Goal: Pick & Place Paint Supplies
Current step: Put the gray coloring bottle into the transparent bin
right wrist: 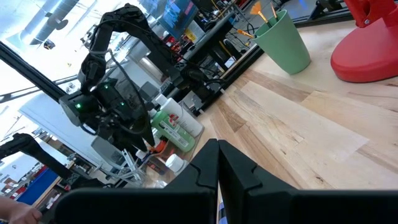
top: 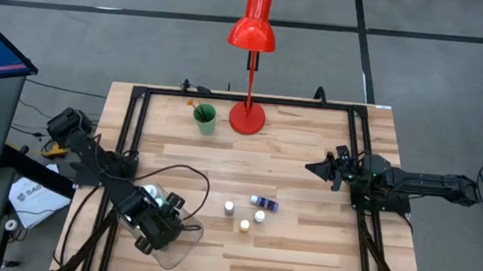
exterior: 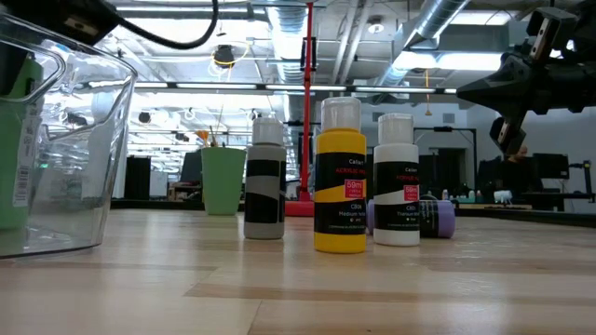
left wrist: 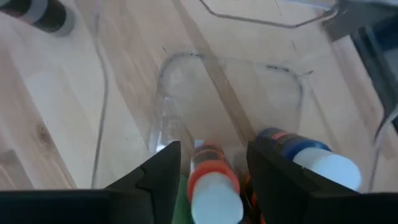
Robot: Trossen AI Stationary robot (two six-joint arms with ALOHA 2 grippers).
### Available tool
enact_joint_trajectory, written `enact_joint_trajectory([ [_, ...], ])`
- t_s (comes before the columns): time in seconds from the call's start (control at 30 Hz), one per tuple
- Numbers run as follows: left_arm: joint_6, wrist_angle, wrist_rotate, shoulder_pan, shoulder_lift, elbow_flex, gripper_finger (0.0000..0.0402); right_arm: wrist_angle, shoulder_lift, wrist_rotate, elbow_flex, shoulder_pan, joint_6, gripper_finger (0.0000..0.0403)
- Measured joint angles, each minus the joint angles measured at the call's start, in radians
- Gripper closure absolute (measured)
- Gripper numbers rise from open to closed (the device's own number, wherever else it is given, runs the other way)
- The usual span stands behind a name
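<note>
**Paint supplies: tray and table stock**

Left gripper [left wrist: 208, 171]: over clear tray [top: 182, 236], fingers parted around orange bottle [left wrist: 211, 183] standing inside, beside blue bottle [left wrist: 305, 158]. Right gripper [top: 313, 168]: closed, empty, well apart. Four bottles [top: 249, 213] near tray.

Left arm reaches in from the counter's left edge, elbow bent, its wrist angled down toward the near-left corner. The left tool [top: 157, 220] points steeply downward, and its two dark fingers [left wrist: 158, 180] stand parted with a clear gap between them. Right arm lies stretched out low along the right side, and the right tool [top: 319, 169] has its fingers pressed together, pointing inward.
</note>
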Motion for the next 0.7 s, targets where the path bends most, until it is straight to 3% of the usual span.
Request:
enact_joint_trajectory([
  [0.37, 0.003, 0.041, -0.121, 0.030, -0.178, 0.037, 0.0217, 0.000, 0.000, 0.000, 0.000, 0.000, 0.000, 0.0403],
  [0.6, 0.073, 0.142, -0.127, 0.203, -0.178, 0.114, 0.0214, 0.000, 0.000, 0.000, 0.000, 0.000, 0.000, 0.0403],
  [0.7, 0.106, 0.142, -0.078, 0.309, -0.129, 0.136, 0.0214, 0.000, 0.000, 0.000, 0.000, 0.000, 0.000, 0.0403],
])
